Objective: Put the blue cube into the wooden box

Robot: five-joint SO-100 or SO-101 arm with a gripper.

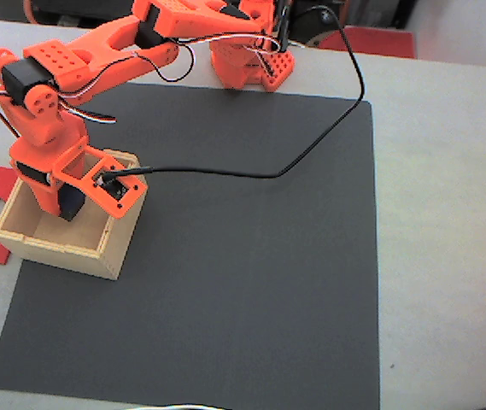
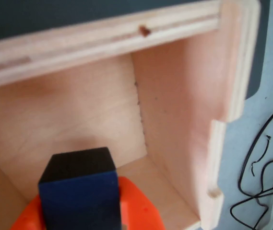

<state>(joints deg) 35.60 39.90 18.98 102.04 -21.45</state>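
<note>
The orange printed gripper (image 1: pixel 70 205) hangs down inside the square, open-topped pale plywood box (image 1: pixel 114 248), which sits at the left edge of the dark grey mat (image 1: pixel 251 290) on the pale worktop (image 1: pixel 447 213). It is clamped on the small dark navy cube (image 2: pixel 78 191), which the wrist view shows above the box floor, below the rim, so a release should drop it cleanly inside.

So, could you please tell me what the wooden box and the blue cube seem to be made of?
The wooden box looks like pale, unvarnished plywood: its rim shows stacked layers and its corners are notched. The blue cube has dark, matte, unmarked faces, possibly plastic or painted wood; the look leaves that open.
</note>
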